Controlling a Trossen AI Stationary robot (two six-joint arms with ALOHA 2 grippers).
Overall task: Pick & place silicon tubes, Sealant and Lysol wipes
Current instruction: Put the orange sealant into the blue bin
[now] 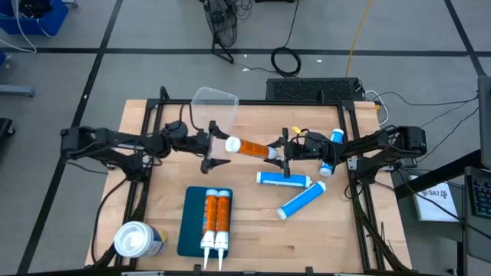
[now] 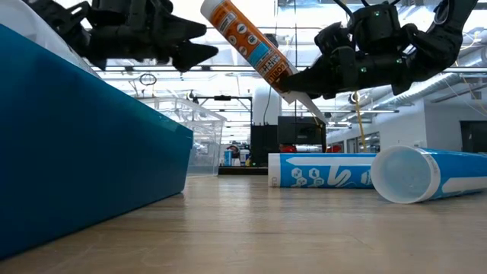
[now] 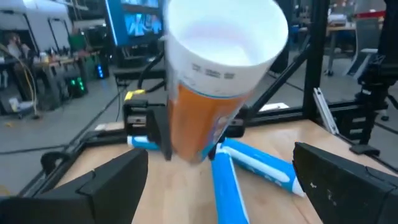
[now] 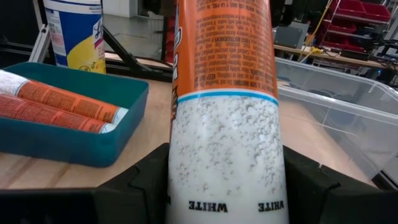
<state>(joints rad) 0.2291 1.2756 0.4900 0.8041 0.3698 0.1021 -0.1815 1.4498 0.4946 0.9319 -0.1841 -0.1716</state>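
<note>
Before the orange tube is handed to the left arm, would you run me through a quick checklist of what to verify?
1. Right gripper shut on the orange tube: ok.
2. Tube lifted clear of the table: ok.
3. Left gripper open at the tube's white end: ok.
4. Left fingers already touching the tube: not yet.
5. Room for a third tube in the teal tray, which holds two: ok.
6. Lysol wipes upright by the tray, out of the way: ok.
</note>
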